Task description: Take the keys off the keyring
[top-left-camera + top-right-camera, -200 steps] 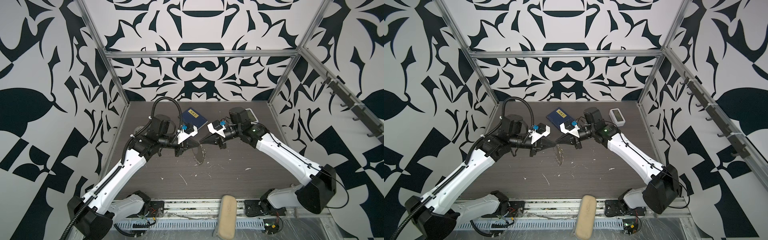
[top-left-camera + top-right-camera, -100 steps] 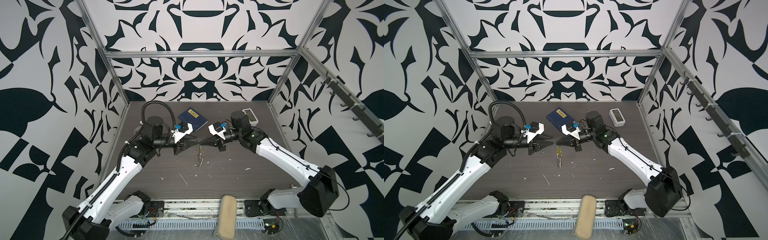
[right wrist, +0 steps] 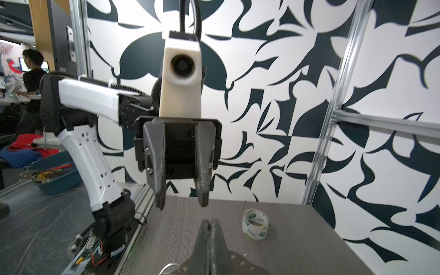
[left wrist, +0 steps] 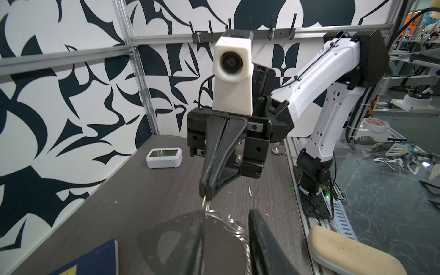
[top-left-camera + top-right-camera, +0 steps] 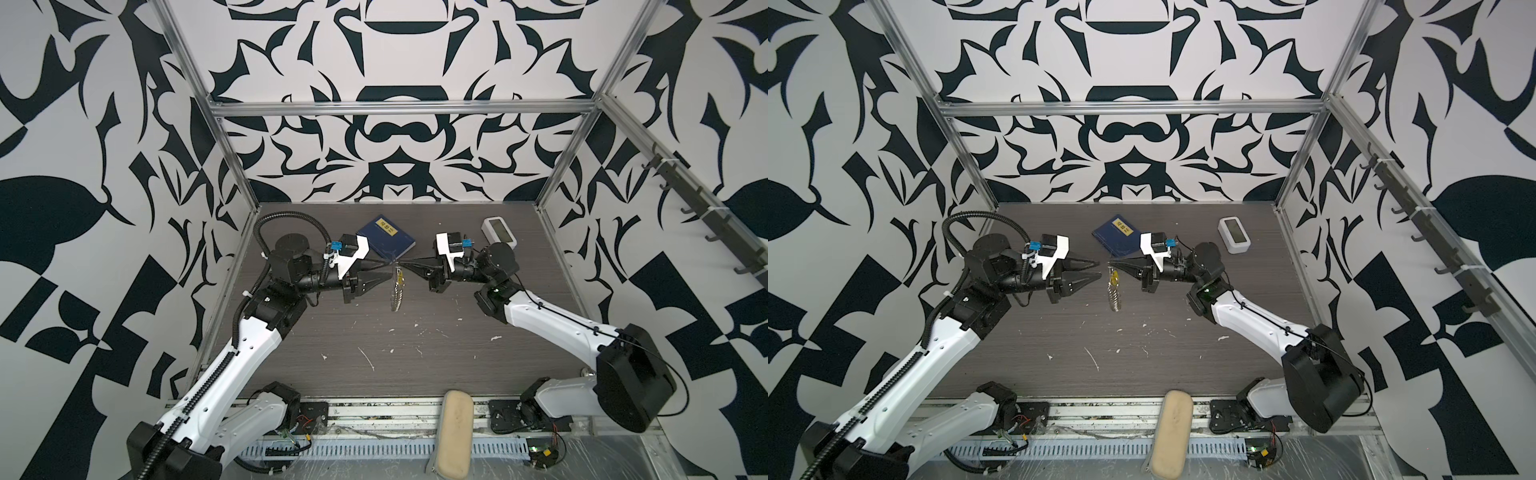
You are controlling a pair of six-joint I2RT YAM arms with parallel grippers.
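We see both arms stretched level, tips nearly meeting;
right gripper clamped on the hanging keyring; left gripper parted just beside it.

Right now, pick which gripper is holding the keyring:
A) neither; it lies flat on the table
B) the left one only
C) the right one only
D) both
C: in a top view the right gripper is shut on the top of the keyring, which dangles below it, while the left gripper has its jaws apart and clamps nothing.
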